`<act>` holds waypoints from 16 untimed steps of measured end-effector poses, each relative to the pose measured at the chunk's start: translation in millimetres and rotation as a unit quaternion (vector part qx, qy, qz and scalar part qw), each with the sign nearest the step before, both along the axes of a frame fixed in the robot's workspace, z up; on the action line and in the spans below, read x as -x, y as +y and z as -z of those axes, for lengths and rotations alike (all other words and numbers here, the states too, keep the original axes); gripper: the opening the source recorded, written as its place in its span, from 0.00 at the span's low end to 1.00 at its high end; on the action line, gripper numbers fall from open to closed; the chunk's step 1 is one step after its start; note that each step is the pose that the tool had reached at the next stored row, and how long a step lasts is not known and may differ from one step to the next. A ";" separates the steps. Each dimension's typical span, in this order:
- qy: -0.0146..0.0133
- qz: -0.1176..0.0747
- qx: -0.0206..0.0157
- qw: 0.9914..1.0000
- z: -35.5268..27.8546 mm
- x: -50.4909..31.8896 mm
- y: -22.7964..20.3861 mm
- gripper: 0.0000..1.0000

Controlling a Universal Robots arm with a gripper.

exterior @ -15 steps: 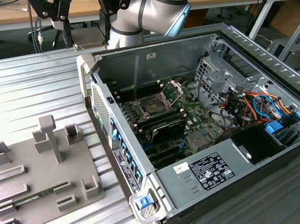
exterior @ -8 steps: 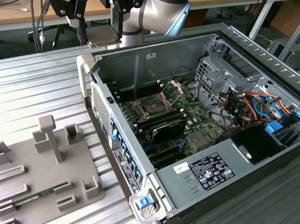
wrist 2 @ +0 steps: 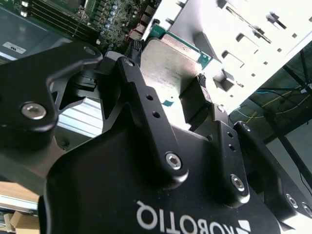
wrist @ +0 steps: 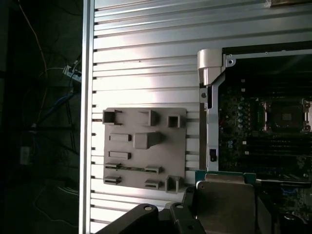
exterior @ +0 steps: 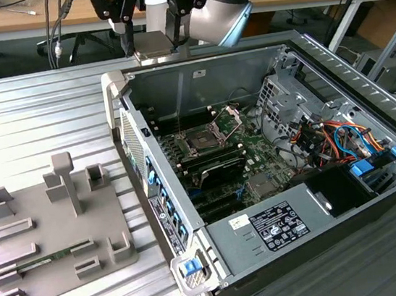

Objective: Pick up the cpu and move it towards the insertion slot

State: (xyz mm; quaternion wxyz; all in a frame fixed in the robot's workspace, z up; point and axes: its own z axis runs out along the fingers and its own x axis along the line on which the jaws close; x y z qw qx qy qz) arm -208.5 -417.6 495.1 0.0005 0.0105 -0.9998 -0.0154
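Note:
My gripper (exterior: 156, 50) hangs above the back edge of the open computer case (exterior: 261, 224), shut on the cpu (exterior: 153, 44), a flat square silver chip. In the second wrist view the cpu (wrist 2: 170, 61) sits clamped between the black fingers (wrist 2: 134, 83), its green rim showing at the far edge. The first wrist view shows the cpu (wrist: 225, 201) from above with the motherboard beyond it. The insertion slot (exterior: 201, 142) lies inside the case on the green board, dark and square with a metal frame, its bracket (exterior: 228, 118) tilted up. The insertion slot (wrist: 285, 116) is lower than the chip and off to one side of it.
A grey holder block (exterior: 49, 233) with several pockets and a post lies on the ribbed metal table (exterior: 34, 126) at the exterior view's left. A thin green memory stick (exterior: 35, 266) rests in it. Drive cages and coloured cables (exterior: 328, 138) crowd the case's right side.

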 end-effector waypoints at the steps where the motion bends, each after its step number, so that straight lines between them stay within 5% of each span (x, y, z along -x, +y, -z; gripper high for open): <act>1: 0.000 0.000 0.000 1.000 0.0 -1.9 0.0 0.55; 6: 0.000 0.000 0.000 1.000 0.7 -16.1 0.0 0.55; 16: 0.000 0.000 0.000 1.000 1.6 -28.8 0.0 0.55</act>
